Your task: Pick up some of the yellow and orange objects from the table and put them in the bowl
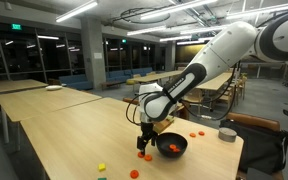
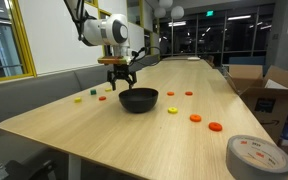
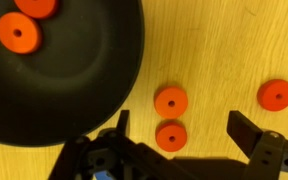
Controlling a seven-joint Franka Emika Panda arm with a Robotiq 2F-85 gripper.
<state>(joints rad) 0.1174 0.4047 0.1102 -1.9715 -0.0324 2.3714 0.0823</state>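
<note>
The black bowl (image 3: 74, 70) fills the upper left of the wrist view and holds two orange pieces (image 3: 19, 35). On the light wooden table (image 3: 214, 50) beside it lie two orange pieces, one (image 3: 170, 101) just beyond my fingers and one (image 3: 171, 134) between them. A third orange piece (image 3: 276, 95) lies off to the right. My gripper (image 3: 182, 130) is open, hovering low over the table next to the bowl (image 1: 171, 146) (image 2: 138, 99). In an exterior view, more orange pieces (image 2: 195, 118) and yellow ones (image 2: 78, 98) are scattered around the bowl.
A grey roll of tape (image 1: 227, 133) stands near the table's edge, past the bowl. The same roll of tape (image 2: 256, 157) lies at the near corner in an exterior view. Cardboard boxes (image 2: 269, 90) and chairs stand beside the table.
</note>
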